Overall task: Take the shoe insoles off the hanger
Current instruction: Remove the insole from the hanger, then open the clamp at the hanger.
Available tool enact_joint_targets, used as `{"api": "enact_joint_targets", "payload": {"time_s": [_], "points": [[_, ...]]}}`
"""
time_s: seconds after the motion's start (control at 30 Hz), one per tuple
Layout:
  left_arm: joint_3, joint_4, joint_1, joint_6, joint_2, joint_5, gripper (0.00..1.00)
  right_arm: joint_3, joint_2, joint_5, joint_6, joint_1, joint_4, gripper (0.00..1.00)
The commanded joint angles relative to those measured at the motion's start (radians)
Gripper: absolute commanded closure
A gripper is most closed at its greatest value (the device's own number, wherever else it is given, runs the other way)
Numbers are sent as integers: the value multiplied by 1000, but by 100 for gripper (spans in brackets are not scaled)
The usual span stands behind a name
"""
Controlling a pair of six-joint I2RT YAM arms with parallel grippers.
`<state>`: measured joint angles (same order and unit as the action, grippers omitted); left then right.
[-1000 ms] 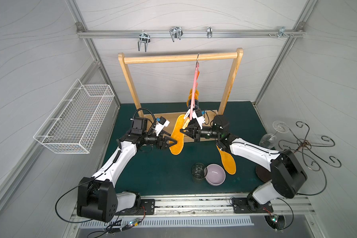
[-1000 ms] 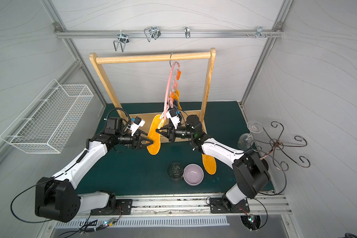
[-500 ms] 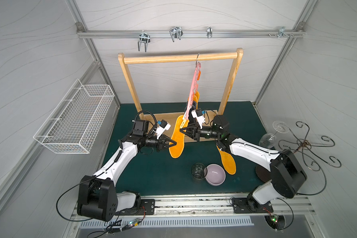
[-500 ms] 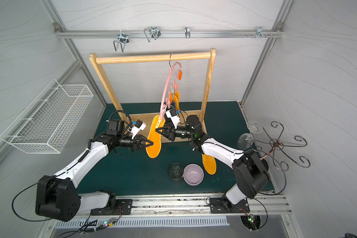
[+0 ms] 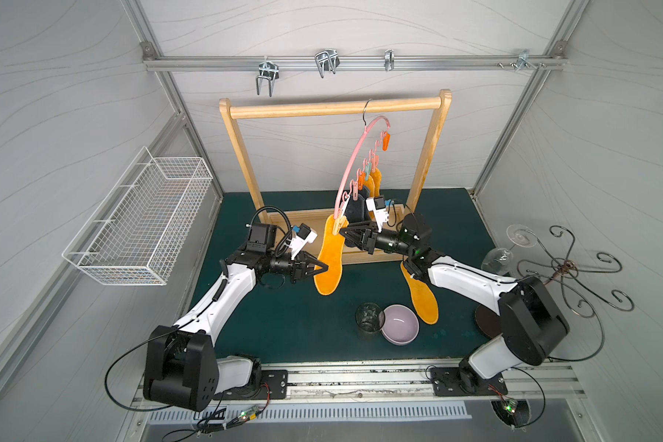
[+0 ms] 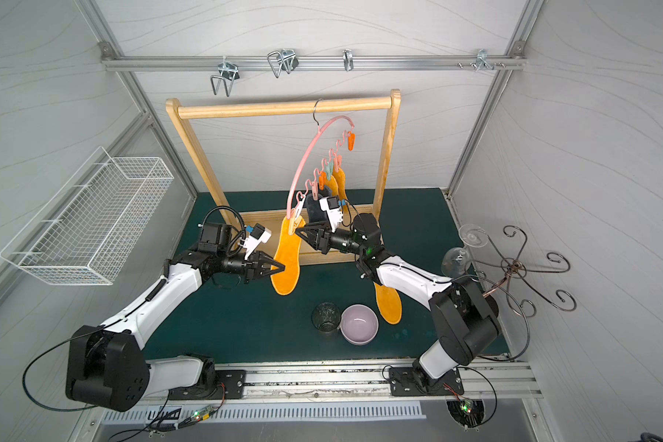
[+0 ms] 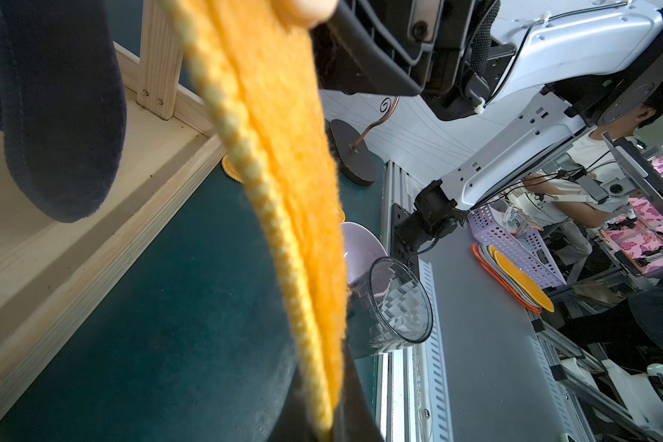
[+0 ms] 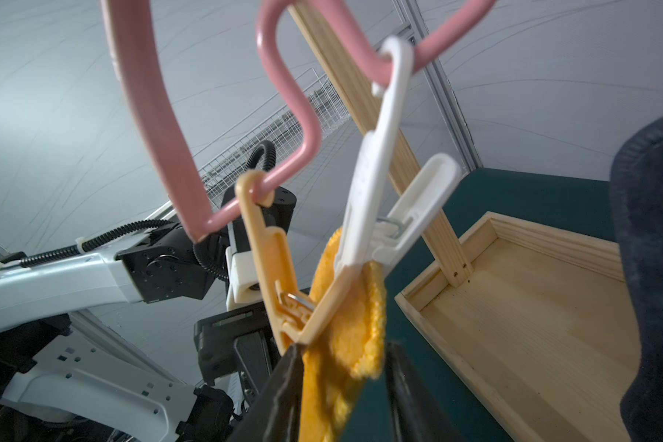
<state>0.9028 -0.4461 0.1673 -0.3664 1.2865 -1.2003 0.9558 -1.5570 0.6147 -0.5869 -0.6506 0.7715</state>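
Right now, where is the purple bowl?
In both top views the purple bowl sits on the green mat near the front, on the robot's right, between a clear glass and an orange insole lying flat.

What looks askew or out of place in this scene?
The pink hanger hangs askew from the wooden rail, tilted far forward: the left gripper is shut on an orange insole clipped to its low end.

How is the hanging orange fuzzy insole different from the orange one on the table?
The hanging orange fuzzy insole dangles, clipped to the thin pink hanger; the lying orange insole rests flat on the green table. The left claw pinches the hanging one; no claw touches the lying one. Both are foot-shaped.
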Motion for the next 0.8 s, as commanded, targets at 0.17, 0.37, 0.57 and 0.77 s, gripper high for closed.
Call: {"api": "enact_joint_targets", "payload": {"time_s": [0.17, 0.37, 0.57, 0.77], "points": [[-6, 9, 6, -37, 2, -32, 100, 11, -91, 39, -166, 48, 256, 62], [-3, 3, 6, -44, 5, -30, 100, 9, -144, 108, -305, 89, 451, 47], [-1, -5, 6, -50, 11, -29, 100, 22, -156, 148, -334, 106, 505, 44], [2, -8, 6, -51, 15, -30, 100, 56, -169, 152, -346, 112, 500, 42]]}}
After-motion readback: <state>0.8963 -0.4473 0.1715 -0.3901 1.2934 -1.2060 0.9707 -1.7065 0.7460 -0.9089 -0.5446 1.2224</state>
